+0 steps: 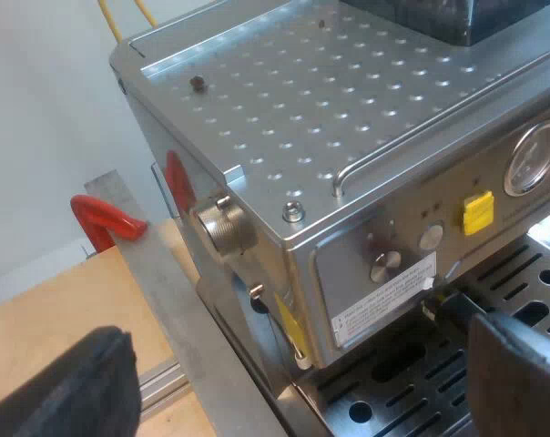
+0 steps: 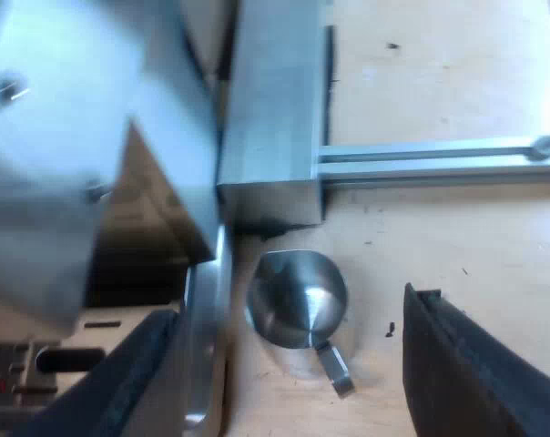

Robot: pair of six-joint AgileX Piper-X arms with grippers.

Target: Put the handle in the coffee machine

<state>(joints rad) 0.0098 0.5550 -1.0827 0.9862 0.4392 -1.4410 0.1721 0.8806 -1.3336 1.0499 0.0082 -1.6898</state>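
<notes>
The espresso machine (image 1: pixel 348 118) stands close below my left gripper (image 1: pixel 298 364), with its perforated metal top, a round gauge (image 1: pixel 534 159) and a yellow button (image 1: pixel 477 211) on the front. The dark bean hopper (image 1: pixel 457 18) sits on its top. My left gripper is open, its fingers (image 1: pixel 70 387) straddling the machine's front corner above the slotted drip tray (image 1: pixel 493 300). My right gripper (image 2: pixel 291 309) is open above the wooden table (image 2: pixel 457 255), with a small shiny metal cup (image 2: pixel 298 293) on the wood between its fingers (image 2: pixel 466 364).
A red clamp (image 1: pixel 102 218) grips the table edge beside the machine. An aluminium block (image 2: pixel 270 109) and rail (image 2: pixel 430 159) lie on the table near the metal cup. The machine's metal side (image 2: pixel 66 137) is close to one right finger.
</notes>
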